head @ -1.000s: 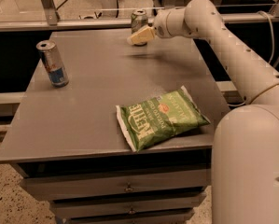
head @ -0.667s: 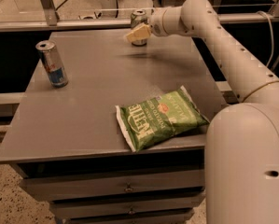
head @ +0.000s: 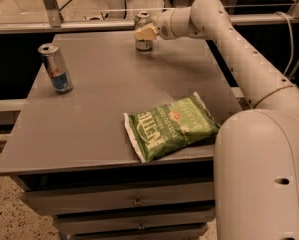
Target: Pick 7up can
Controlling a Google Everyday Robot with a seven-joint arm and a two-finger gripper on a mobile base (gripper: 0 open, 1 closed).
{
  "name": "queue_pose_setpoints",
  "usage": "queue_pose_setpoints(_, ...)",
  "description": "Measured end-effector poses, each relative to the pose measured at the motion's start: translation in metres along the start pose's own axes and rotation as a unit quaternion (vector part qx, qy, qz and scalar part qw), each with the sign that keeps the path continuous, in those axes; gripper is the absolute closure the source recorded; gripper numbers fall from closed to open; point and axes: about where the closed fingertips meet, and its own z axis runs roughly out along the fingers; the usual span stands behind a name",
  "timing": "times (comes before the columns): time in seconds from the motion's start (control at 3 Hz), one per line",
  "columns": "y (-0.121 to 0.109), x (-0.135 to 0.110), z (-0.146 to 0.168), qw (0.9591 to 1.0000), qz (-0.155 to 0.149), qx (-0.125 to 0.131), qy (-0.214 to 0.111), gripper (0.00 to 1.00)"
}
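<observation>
Moved slightly left, the tan gripper (head: pixel 146 33) is now held against the pale green and silver 7up can (head: pixel 143 45), top middle of the frame, so it can be grabbed. Whether it is clenched cannot be told.
</observation>
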Motion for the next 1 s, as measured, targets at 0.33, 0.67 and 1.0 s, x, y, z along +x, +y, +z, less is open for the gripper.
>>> queue_pose_setpoints(0.33, 0.002, -0.001, -0.002, 1.0, 0.003, 0.001, -0.001, 0.64)
queue_pose_setpoints(0.67, 0.007, -0.014, -0.019, 0.9998, -0.003, 0.006, -0.016, 0.87)
queue_pose_setpoints(1.0, 0.031, -0.037, -0.065, 0.9988, -0.014, 0.007, -0.046, 1.0)
